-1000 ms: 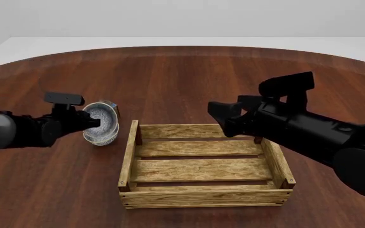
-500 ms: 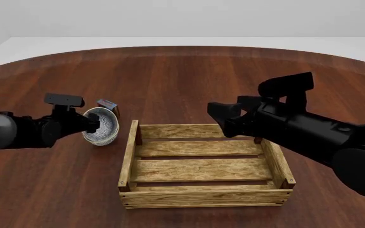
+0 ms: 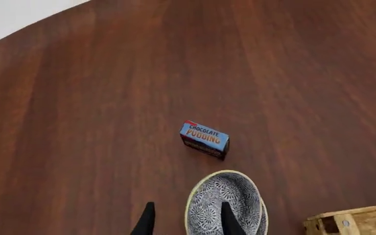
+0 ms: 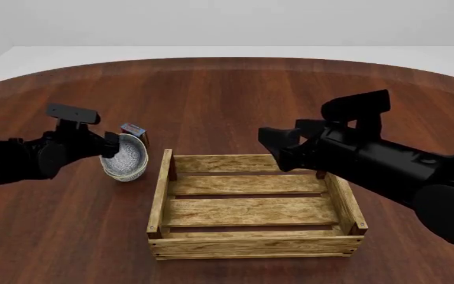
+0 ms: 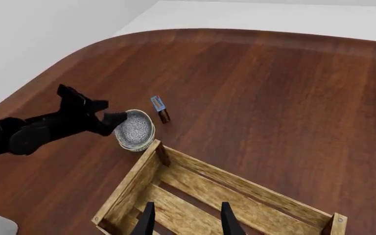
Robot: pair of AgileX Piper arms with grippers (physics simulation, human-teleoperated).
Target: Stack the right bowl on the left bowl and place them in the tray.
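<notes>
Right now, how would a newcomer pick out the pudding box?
Start at the wooden tray and look past its far-left corner to the patterned bowl. Just behind the bowl lies the pudding box, small, rectangular, blue-faced with red edging, lettered "Chocolate Pudding".

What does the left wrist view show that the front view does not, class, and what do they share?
Only the left wrist view shows the words on the small box, "Chocolate Pudding", and the left tool with one finger above the bowl and one outside its rim. Only the front view shows the whole tray, nothing in it, and the right tool above its far edge. Both show bowl, box, table and a tray corner.
</notes>
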